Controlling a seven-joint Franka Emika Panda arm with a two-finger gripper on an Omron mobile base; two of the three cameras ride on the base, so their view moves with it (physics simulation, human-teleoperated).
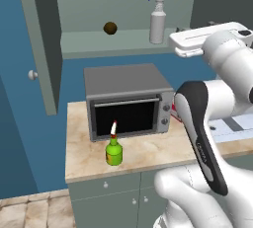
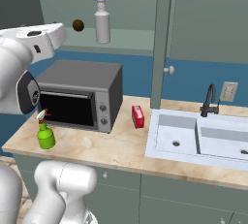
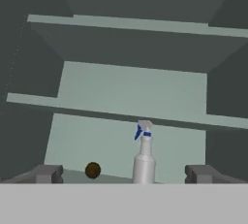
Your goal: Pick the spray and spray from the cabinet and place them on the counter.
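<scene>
1. Grey-green cabinet [image 1: 123,5] stands open before me; I judge the job half done.
2. Beige counter [image 1: 148,155] carries the green spray [image 1: 114,149], upright near its front left corner.
3. Grey-white spray [image 3: 144,157] waits on the cabinet's bottom board, right of a brown ball [image 3: 92,170].
4. My gripper [image 3: 124,173] faces it, fingers wide apart, empty.

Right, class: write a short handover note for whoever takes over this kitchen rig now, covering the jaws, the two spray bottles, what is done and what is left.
Gripper: jaws wide open, nothing held, pointed into the open cabinet.
Green spray: upright on the counter, in front of the toaster oven. Done.
Grey-white spray: upright in the cabinet, beside a small brown ball; it lines up between the fingertips in the hand view.
Left: grasp the grey-white spray, set it on the counter.
</scene>
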